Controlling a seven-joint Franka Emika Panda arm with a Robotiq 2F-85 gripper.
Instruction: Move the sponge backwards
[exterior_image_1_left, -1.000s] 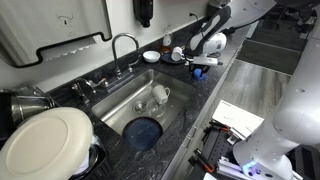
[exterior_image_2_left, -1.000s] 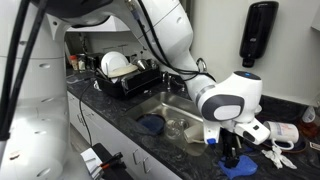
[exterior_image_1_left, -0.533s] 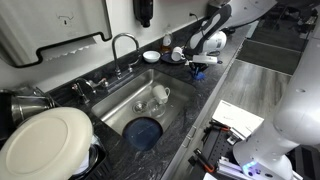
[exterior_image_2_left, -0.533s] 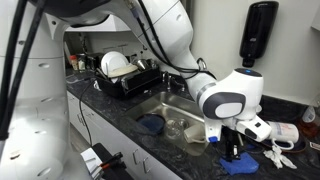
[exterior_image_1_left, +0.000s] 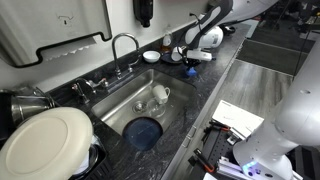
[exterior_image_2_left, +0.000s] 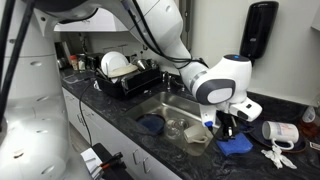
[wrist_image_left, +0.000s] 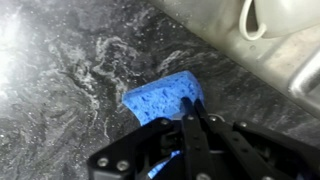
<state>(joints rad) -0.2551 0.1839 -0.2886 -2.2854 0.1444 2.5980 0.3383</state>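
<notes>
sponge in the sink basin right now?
No, the sponge lies flat on the dark speckled countertop, outside the sink.

A small bright blue rectangular sponge (wrist_image_left: 160, 97) of soft, porous foam lies flat on the dark speckled stone counter (wrist_image_left: 60, 70), pitted top face up. In an exterior view it sits beside the sink's end.

The arm (exterior_image_2_left: 160, 30) stretches out from high up, bulky white wrist (exterior_image_2_left: 222, 80) bent over, with the gripper (exterior_image_2_left: 228, 124) pointing straight down and sitting low. In the wrist view the black fingers (wrist_image_left: 188, 130) are drawn close together, hardly a gap between them — fully closed or not, can't tell
</notes>
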